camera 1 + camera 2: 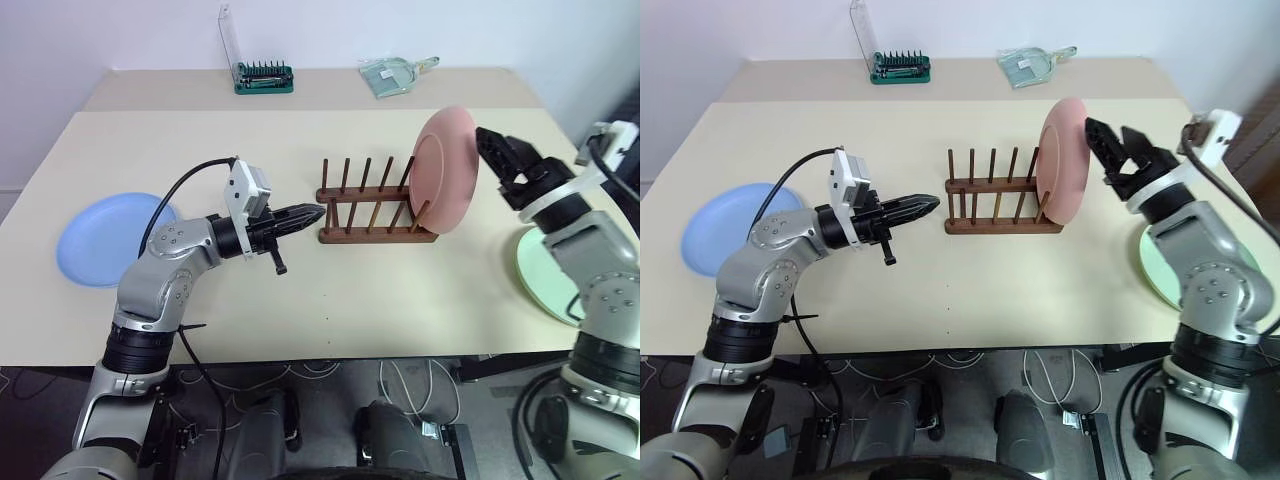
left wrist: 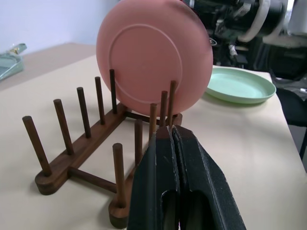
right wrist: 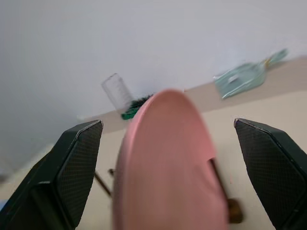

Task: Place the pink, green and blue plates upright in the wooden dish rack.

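The right claw (image 1: 1108,140) stands wide open with nothing in it, its two black fingers (image 3: 79,167) spread to either side of the pink plate (image 1: 446,168). The plate's rim lies between them without touching either. Round, matte and shallow with a raised rim, that plate stands upright at the end of the rack (image 1: 372,212) nearest this claw, leaning between the last pegs. The rack is dark brown wood: two base rails, each with a row of round upright pegs, joined by thin crossbars. On the table (image 1: 300,290) below and behind the right claw lies the green plate (image 1: 1160,265), flat and pale mint.

The left claw (image 1: 305,214) is pressed shut and holds nothing; its tips sit just beside the rack's opposite end, pointing along the rails toward the pink plate. Well behind it, near the table's left edge, the blue plate (image 1: 105,238) lies flat.
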Motion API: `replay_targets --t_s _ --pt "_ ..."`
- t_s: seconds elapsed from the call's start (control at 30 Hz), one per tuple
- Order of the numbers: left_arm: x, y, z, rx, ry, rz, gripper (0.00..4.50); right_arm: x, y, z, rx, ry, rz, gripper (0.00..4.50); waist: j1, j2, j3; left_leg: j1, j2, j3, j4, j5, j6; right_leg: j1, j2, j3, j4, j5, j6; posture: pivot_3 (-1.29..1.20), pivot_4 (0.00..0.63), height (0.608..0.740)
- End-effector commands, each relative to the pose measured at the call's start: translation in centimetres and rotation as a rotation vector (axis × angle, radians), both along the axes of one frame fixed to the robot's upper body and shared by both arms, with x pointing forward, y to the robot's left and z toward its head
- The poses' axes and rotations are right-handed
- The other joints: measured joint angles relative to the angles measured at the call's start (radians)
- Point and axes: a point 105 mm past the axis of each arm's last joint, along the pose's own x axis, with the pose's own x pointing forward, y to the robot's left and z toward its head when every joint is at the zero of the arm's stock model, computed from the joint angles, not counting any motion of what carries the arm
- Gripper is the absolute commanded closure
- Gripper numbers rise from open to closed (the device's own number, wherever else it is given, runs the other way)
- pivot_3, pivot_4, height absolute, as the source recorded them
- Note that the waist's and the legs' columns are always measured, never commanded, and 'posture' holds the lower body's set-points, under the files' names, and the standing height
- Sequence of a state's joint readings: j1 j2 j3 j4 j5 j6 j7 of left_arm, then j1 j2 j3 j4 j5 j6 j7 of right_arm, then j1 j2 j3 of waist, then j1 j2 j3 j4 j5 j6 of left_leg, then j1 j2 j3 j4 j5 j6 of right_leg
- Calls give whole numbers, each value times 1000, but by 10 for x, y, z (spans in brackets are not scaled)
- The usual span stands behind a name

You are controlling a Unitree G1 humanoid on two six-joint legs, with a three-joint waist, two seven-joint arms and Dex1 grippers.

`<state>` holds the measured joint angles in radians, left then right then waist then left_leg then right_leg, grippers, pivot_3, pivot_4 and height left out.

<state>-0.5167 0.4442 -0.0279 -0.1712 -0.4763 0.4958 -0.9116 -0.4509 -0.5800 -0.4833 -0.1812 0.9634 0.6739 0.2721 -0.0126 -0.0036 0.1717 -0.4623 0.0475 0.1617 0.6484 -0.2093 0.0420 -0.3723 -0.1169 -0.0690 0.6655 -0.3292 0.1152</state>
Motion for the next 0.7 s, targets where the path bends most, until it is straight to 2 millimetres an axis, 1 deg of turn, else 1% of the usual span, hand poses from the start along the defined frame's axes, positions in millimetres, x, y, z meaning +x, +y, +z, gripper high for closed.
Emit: replay_targets --t_s 0.03,0.1,0.17,0.2,0.27,0.33,0.37,0.43,0.53,0.6,0.7 --pt "-7 -5 6 1 -31 -38 4500 -34 -25 37 -187 -144 -79 29 5 0 0 0 0 0 0 0 0 0 0 0 0 0 0 0 150 732" --pt "-8 -5 3 9 -22 -48 4500 -43 -35 32 -281 -109 -109 29 6 -1 0 0 0 0 -1 0 0 1 0 0 -2 0 1 0 150 732" --pt "-9 -5 -1 20 -10 -66 4500 -48 -49 16 -368 -29 -151 29 3 -1 0 1 0 0 0 0 0 2 0 0 -3 0 1 0 150 732" --pt "-9 -5 -3 24 -5 -76 4500 -51 -56 3 -437 32 -172 29 2 -1 0 1 0 0 0 0 0 3 0 0 -3 0 1 0 150 732" --pt "-9 -6 -6 29 0 -90 4500 -57 -63 -18 -540 123 -179 29 0 -1 0 2 0 0 0 0 0 3 0 0 -2 0 1 0 150 732" --pt "-9 -9 -8 35 8 -114 4500 -67 -68 -54 -674 295 -157 29 1 0 -1 2 0 0 0 0 0 3 0 0 -2 0 1 0 150 732" --pt "-9 -10 -9 37 12 -124 4500 -71 -70 -67 -711 354 -145 29 2 0 -1 2 0 0 -1 0 0 3 0 0 -2 -1 1 0 150 732" --pt "-11 -11 -12 48 28 -149 4500 -76 -71 -87 -764 441 -131 29 -4 0 -1 2 0 0 0 0 0 3 0 0 -2 -1 1 0 150 732" --pt "-14 -12 -17 72 40 -184 4500 -78 -72 -107 -807 521 -129 29 -6 0 -1 2 0 0 0 0 0 3 0 1 -1 0 1 0 150 732" --pt "-16 -14 -18 81 31 -204 4500 -80 -73 -124 -856 590 -120 29 -3 0 -1 2 0 -1 0 0 0 3 0 1 -1 0 1 0 150 732" --pt "-16 -14 -18 83 26 -208 4500 -79 -77 -137 -873 640 -134 29 0 0 -1 2 0 -1 0 0 0 3 0 0 -2 0 1 0 150 732"
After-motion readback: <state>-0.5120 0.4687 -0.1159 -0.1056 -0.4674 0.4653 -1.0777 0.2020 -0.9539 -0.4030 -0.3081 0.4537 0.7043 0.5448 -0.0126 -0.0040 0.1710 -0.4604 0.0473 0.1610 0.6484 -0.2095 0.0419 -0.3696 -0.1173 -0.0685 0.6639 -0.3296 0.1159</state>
